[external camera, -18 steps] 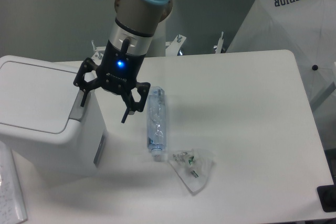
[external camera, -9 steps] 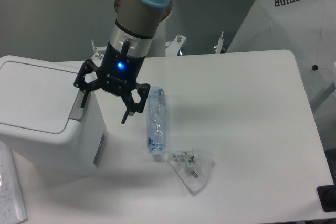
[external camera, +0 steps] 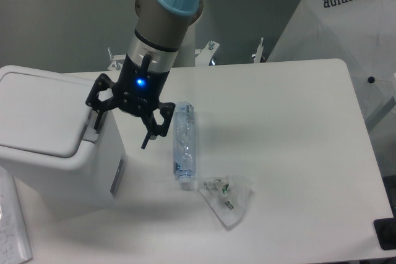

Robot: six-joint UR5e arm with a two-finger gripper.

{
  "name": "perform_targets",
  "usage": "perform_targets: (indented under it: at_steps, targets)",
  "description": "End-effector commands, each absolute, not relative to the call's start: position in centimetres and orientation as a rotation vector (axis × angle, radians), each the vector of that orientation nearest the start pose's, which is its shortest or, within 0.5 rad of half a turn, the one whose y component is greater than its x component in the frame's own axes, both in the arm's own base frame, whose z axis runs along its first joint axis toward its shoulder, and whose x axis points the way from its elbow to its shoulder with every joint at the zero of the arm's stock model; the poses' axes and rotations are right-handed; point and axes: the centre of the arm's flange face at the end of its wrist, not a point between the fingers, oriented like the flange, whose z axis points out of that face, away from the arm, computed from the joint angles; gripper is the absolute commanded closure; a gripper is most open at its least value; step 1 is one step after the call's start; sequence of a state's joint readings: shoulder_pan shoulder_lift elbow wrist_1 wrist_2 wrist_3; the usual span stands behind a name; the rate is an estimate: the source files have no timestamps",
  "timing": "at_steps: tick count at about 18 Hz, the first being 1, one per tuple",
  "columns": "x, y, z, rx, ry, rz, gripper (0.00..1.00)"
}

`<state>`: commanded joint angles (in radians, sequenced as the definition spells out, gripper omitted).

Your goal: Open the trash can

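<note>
Step in hand looks like the press on the push tab (external camera: 91, 129): gripper (external camera: 120, 129) sits at the right front edge of the trash can (external camera: 59, 153), fingers spread wide, nothing pinched btw them. One fingertip (external camera: 96, 122) is right over the grey tab, looks touching or just above, can't tell which from this angle; the other fingertip (external camera: 146, 142) hangs off the bin's side over the table (external camera: 297, 153). Trash can is at the left of the table, biggest obj in view. Lid (external camera: 40, 112) appears flat and closed, not open yet imo. Next move prob needs a straight-down push w/ the finger on the tab until the latch lets go, then clear up and away so the lid can swing. Watch the other finger: clear plastic bottle (external camera: 184, 143) lies just beside it, crumpled wrapper (external camera: 228, 195) further out.
</note>
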<state>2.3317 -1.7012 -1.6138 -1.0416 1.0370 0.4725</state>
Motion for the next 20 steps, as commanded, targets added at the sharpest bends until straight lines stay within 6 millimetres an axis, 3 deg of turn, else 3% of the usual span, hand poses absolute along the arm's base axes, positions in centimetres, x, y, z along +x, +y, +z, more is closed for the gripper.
perform_targets:
  at_steps: [2,6,9,11,14,17,20]
  targets:
    - [-25.7,53.6,47.6,-2.516,-0.253,-0.3,0.0]
    - [-26.2,53.8,50.8,-2.467,-0.27,-0.268,0.0]
    - [-28.6,53.0,54.2,-2.417,-0.31,-0.204,0.0]
    - [-31.0,52.6,54.8,-2.397,-0.315,-0.152,0.0]
    - [-34.7,51.7,53.8,-2.371,-0.308,-0.069,0.0]
    - [-40.3,49.4,50.5,-2.415,-0.263,0.015,0.0]
    - [-43.6,48.8,46.6,-2.495,-0.249,0.053,0.0]
